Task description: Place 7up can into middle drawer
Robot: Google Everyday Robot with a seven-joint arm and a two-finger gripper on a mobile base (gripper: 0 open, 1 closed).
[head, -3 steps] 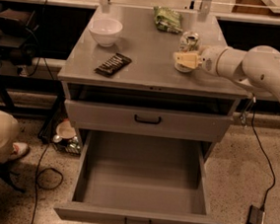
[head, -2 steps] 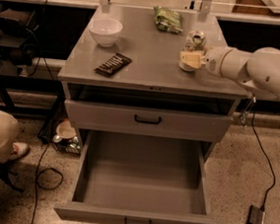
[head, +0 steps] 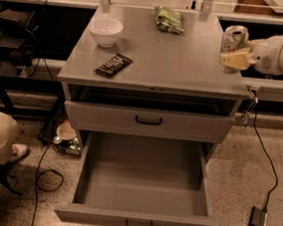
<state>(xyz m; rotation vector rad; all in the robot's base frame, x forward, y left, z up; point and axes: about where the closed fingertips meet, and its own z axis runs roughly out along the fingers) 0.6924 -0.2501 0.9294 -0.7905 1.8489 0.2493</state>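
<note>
A cream two-finger gripper (head: 231, 59) reaches in from the right, at the right edge of the grey cabinet top (head: 181, 64). Its jaws are clamped on the small silver-and-green 7up can (head: 234, 38). Below, the wide grey metal middle drawer (head: 144, 185) is pulled out towards the viewer, its tray open from above. A white bowl (head: 106, 30) and a green snack bag (head: 169, 18) sit well apart from the can.

A white bowl (head: 106, 30), dark snack packet (head: 113, 65) and green bag (head: 169, 19) sit apart on the cabinet top (head: 186, 64).
</note>
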